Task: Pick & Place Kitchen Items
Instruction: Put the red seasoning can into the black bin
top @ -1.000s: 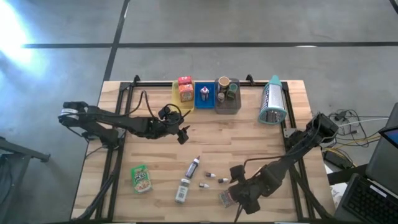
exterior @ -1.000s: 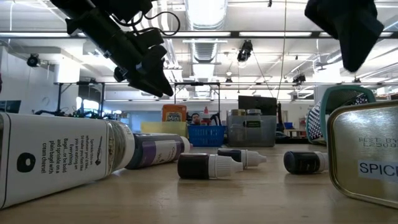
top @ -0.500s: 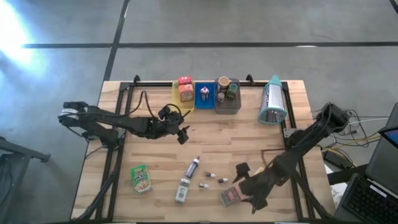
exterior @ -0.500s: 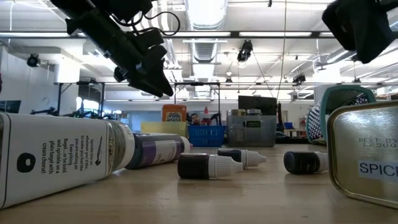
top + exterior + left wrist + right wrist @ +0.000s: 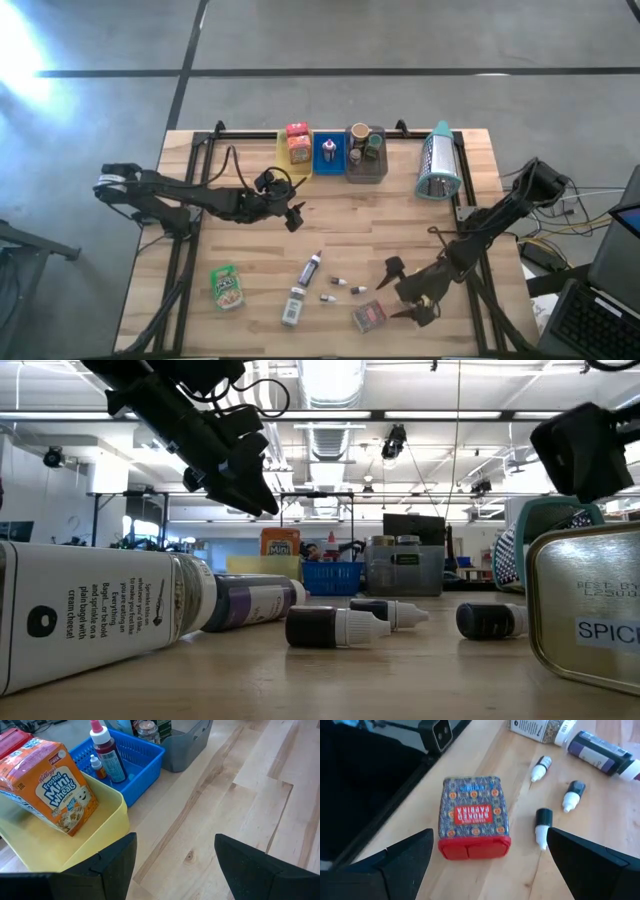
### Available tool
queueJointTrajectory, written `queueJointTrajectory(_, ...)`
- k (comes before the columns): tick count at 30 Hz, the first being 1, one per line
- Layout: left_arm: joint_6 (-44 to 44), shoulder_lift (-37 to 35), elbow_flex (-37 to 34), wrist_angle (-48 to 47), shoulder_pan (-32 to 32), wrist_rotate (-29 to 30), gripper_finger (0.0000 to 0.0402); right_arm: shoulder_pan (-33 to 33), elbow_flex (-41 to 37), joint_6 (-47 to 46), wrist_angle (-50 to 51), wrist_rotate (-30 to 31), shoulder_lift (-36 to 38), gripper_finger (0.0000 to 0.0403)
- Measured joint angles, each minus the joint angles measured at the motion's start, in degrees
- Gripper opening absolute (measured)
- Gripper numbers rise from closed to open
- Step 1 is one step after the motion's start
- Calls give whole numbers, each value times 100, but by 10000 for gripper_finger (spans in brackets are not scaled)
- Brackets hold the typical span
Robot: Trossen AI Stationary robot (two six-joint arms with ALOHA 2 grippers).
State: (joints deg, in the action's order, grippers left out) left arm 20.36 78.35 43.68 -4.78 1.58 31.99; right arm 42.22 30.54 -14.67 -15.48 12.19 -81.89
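front edge crowded: paprika tin (image 5: 368,316) lies flat close to the table (image 5: 250,250) lip, three small vials (image 5: 340,289) just behind it, a white spice jar (image 5: 293,305) and dark purple bottle (image 5: 311,268) beside those, green pouch (image 5: 227,285) toward the left corner. bare wood through the middle band gives the open lane. back edge lined with yellow tray (image 5: 107,807) holding a frosted mini wheats box (image 5: 55,792), blue basket (image 5: 147,757) with a red bottle (image 5: 106,750), grey bin (image 5: 366,165), then a grater (image 5: 438,160). right gripper (image 5: 408,290) just beside the tin, jaws spread wide, nothing between them. left gripper (image 5: 292,215) mid-table near the yellow tray, jaws parted, empty.
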Motion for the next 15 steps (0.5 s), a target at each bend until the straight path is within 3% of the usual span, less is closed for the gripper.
queueJointTrajectory(15,0,0,0,-7,1,0,273,2,-336,-174,-661,-45,-267,384)
